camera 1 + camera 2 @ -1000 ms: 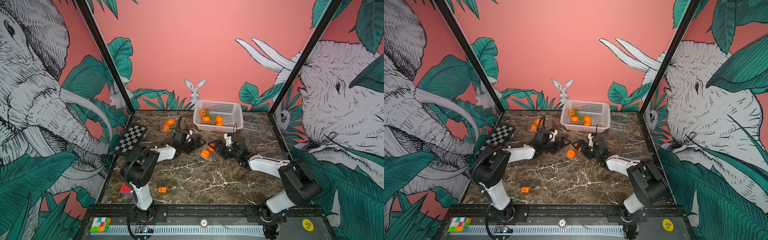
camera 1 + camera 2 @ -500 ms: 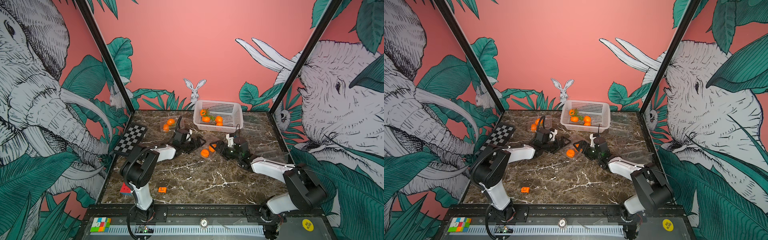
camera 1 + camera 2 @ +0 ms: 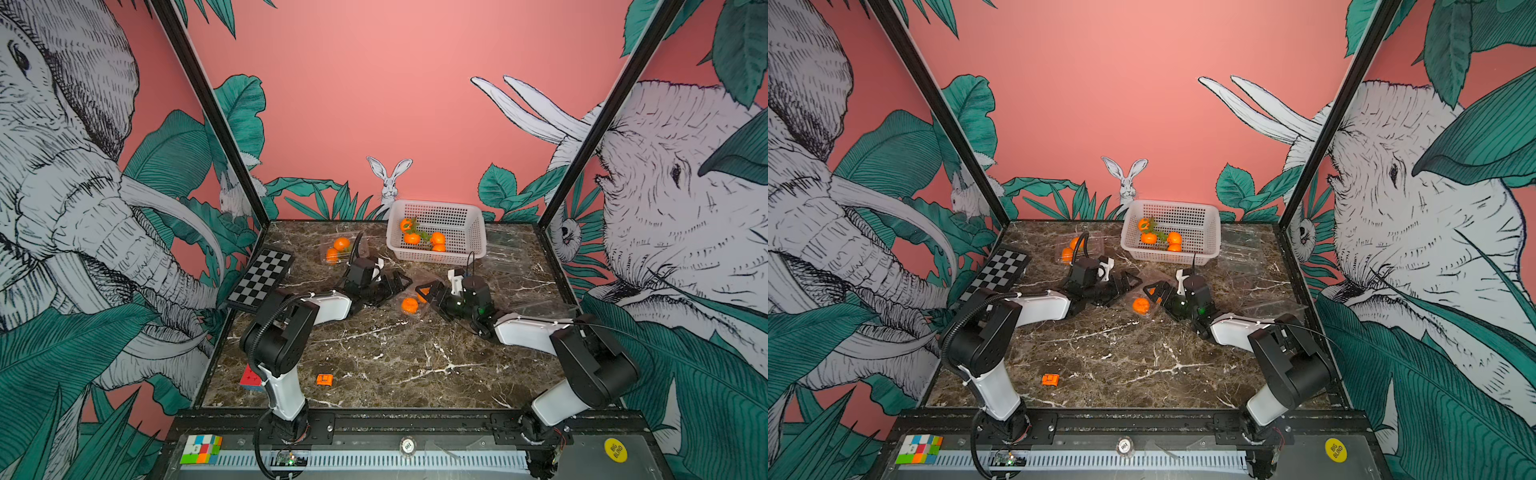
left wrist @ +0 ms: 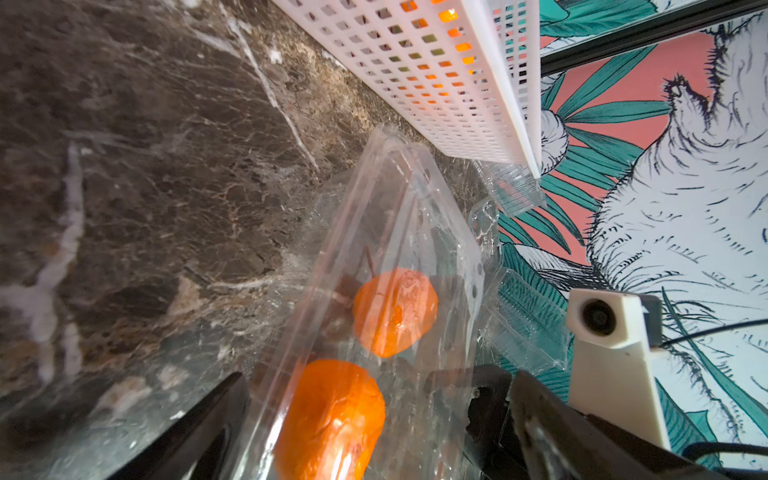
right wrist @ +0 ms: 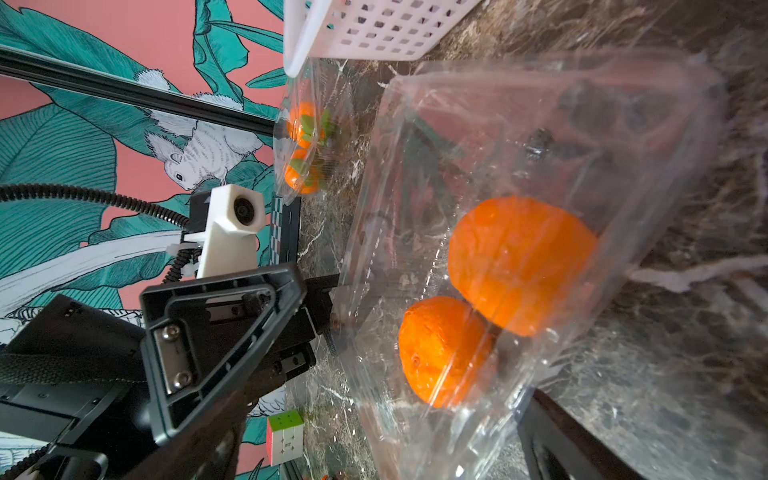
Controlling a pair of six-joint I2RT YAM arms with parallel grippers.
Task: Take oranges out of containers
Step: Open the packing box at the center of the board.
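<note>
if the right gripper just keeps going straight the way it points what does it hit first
Probably the clear container holding two oranges; its near end sits right at the open right gripper. The left gripper faces it from beyond.

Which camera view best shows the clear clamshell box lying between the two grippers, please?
The right wrist view: the clamshell box fills it, both oranges whole. The left wrist view crops one orange; both top views show it tiny.

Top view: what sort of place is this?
Probably a staged robot test cell, not a home: pink jungle-mural wall panels, brown marble-patterned tabletop, and black-and-white checkerboard board.
</note>
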